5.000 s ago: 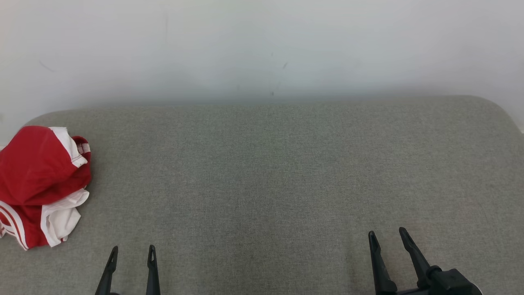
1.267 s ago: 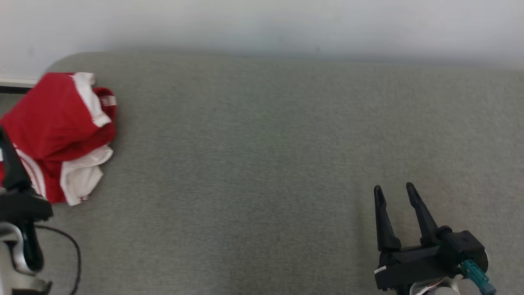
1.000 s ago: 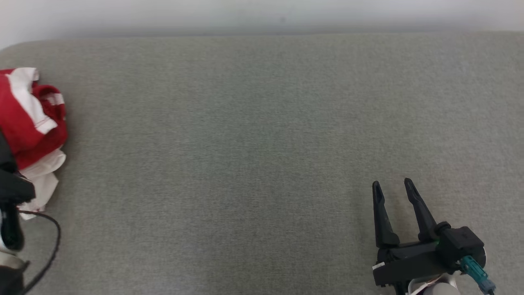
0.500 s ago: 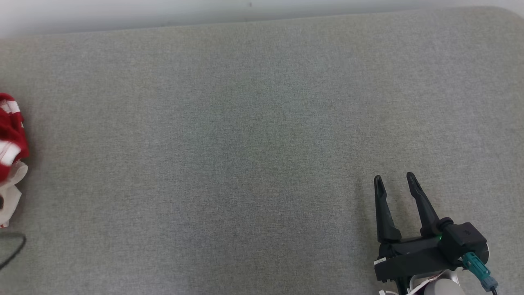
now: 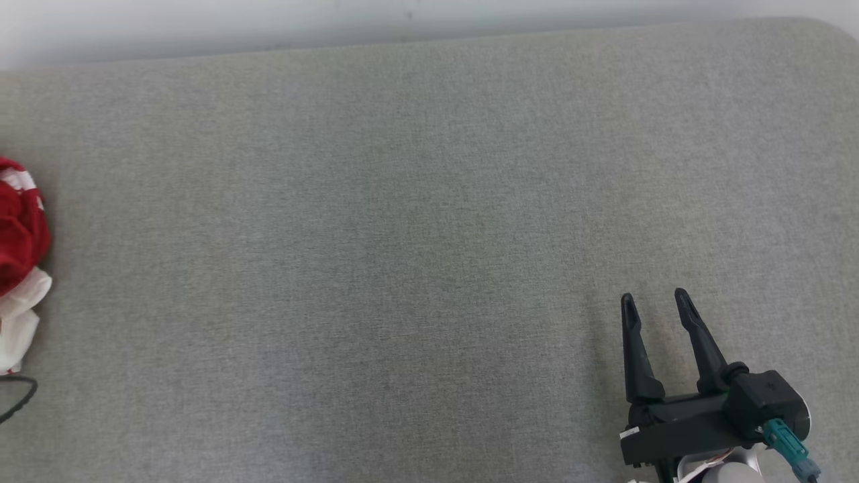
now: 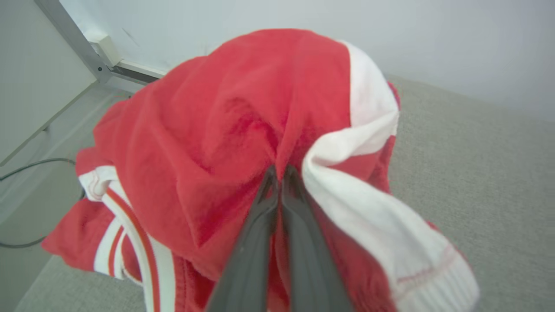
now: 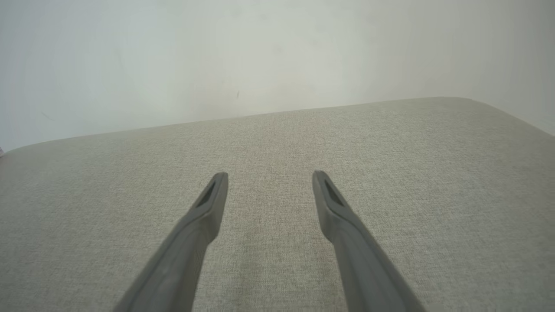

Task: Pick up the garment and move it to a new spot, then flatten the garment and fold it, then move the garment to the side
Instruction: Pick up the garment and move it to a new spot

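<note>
I am logging the left gripper [image 6: 279, 171] as pinching a fold of the red-and-white garment [image 6: 208, 130], its two fingers pressing together with cloth bunching around the tips. The garment is sitting crumpled at the far left edge of the grey padded surface [image 5: 402, 235], near a dark cable [image 5: 17, 396]; I cannot tell whether it is lifting clear. The right gripper [image 5: 654, 302] is pointing up the head view at lower right, well apart, fingers spreading wide and gripping nothing.
</note>
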Controlling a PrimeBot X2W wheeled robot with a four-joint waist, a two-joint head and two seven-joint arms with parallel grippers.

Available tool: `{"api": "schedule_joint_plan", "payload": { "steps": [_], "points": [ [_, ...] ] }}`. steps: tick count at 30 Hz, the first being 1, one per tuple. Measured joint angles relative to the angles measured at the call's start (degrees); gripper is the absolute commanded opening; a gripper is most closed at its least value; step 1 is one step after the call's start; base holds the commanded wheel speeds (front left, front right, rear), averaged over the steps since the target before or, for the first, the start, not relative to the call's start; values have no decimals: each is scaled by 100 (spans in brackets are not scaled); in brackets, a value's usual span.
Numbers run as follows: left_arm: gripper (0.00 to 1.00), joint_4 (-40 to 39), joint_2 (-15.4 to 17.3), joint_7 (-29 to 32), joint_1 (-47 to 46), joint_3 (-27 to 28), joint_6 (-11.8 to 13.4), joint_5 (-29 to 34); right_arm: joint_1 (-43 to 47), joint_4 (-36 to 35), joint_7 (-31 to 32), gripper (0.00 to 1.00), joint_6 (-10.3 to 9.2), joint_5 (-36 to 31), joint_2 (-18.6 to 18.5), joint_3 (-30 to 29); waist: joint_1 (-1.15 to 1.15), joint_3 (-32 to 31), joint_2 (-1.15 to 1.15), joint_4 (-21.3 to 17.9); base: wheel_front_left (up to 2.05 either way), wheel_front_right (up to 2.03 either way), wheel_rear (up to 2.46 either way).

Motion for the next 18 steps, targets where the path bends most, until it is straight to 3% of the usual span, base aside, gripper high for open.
{"api": "schedule_joint_plan", "payload": {
  "steps": [10, 18],
  "points": [
    [0, -504, 2, -802, -533, -215, -27, 2, 121, 52, 0, 100, 0, 10, 0, 24, 0, -293, 0, 249, 0, 0, 0],
    [0, -1672, -73, -995, -921, -653, -52, -336, 234, 98, 0, 100, 0, 87, 0, 97, -1, -624, 0, 322, 0, 0, 0]
  ]
}}
